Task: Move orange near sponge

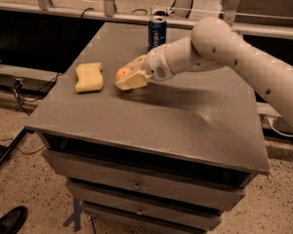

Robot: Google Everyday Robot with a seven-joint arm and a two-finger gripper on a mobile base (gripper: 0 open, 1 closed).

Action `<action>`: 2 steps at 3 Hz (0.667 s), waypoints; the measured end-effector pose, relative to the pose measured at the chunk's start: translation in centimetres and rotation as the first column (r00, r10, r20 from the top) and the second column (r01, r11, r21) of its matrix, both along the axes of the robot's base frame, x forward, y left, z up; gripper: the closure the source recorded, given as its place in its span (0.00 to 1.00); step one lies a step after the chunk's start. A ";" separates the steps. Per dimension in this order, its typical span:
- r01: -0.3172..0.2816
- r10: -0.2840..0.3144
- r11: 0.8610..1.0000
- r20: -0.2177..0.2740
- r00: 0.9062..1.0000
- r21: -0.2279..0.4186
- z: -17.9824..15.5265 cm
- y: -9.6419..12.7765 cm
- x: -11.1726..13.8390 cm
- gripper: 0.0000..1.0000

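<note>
The sponge (pixel 89 77) lies at the left of the table (pixel 185 116). Just right of it, near but apart, my pincer (pixel 129 75) is clamped on the orange (pixel 122 74), low over the top. I judge the fruit light, firm and round, with dimpled skin that grips well. A hold across its widest middle should stop it rolling out.

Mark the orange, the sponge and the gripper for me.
orange (pixel 121 74), camera view, its exposed left side.
sponge (pixel 89 76), camera view, middle of its top face.
gripper (pixel 127 77), camera view, between fingertips, holding the orange right of the sponge.
</note>
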State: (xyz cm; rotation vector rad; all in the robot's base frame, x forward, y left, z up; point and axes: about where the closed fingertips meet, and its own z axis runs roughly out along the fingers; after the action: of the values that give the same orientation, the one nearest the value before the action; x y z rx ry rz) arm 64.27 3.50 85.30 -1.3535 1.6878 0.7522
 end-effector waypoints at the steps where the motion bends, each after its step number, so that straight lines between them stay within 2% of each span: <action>1: -0.012 0.012 1.000 -0.017 1.000 0.015 -0.2 2.1 0.1 0.82; 2: -0.014 0.015 1.000 -0.036 0.999 0.026 -0.5 2.9 0.2 0.59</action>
State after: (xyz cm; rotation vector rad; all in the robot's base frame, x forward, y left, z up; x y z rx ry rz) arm 64.51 6.44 84.77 -1.3428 1.6925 0.8084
